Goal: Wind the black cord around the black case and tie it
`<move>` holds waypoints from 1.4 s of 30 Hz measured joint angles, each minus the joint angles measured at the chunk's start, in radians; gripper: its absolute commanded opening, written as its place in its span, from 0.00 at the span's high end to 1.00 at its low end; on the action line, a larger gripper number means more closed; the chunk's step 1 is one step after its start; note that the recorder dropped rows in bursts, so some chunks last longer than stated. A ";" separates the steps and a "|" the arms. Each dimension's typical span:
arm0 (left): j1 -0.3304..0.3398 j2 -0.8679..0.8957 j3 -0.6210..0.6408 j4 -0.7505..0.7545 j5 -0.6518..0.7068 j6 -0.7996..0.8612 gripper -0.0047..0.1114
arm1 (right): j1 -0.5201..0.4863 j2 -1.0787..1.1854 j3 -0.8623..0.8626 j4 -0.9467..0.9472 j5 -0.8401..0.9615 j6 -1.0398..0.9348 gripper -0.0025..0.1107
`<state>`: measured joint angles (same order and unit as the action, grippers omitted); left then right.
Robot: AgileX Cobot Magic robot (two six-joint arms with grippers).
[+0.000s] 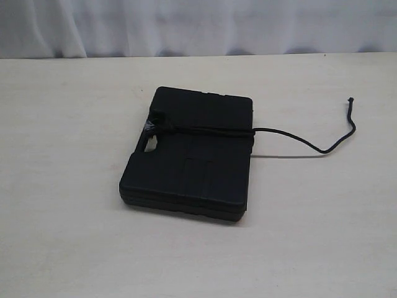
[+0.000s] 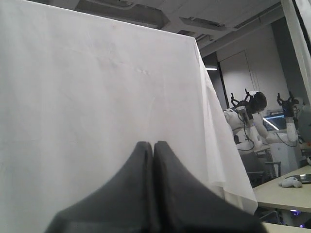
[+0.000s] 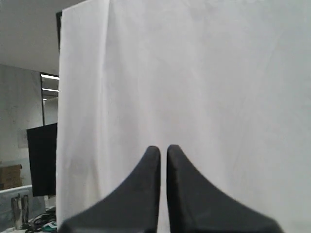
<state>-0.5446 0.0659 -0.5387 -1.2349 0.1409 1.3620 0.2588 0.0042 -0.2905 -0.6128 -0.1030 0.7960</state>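
On the pale wooden table the black case lies flat, lid up, near the table's middle. Its cut-out handle slot is on the left edge, and shallow ribbed lines mark the near half of the lid. The black cord crosses the lid in 1 taut band, from just past the handle slot on its far side to the case's right edge. At the left end of that band a greyish tuft sits against the case. From the case's right edge the cord runs out onto the table, dips, then curves up to its free end, well apart from the case. Beyond the case, past the table's far edge, hangs a white curtain.

The left gripper points at a white sheet, its 2 dark fingers pressed together with nothing between them. The right gripper also faces white cloth. Its 2 fingers are closed to a hairline slit and hold nothing.
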 measured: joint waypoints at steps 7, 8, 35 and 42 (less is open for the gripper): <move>0.000 0.000 0.000 0.000 0.000 0.000 0.96 | 0.000 0.000 0.000 0.000 0.086 0.004 0.94; 0.000 0.000 0.000 0.000 0.000 0.000 0.96 | 0.000 0.000 0.000 0.000 0.086 0.004 0.94; 0.510 -0.060 0.001 1.194 0.008 0.000 0.96 | 0.000 0.000 0.000 0.000 0.086 0.004 0.94; 0.542 -0.062 0.044 1.196 -0.038 0.000 0.96 | 0.000 0.000 0.000 0.000 0.086 0.004 0.94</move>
<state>-0.0023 0.0041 -0.4947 -0.0388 0.1027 1.3620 0.2588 0.0042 -0.2905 -0.6128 -0.0175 0.7997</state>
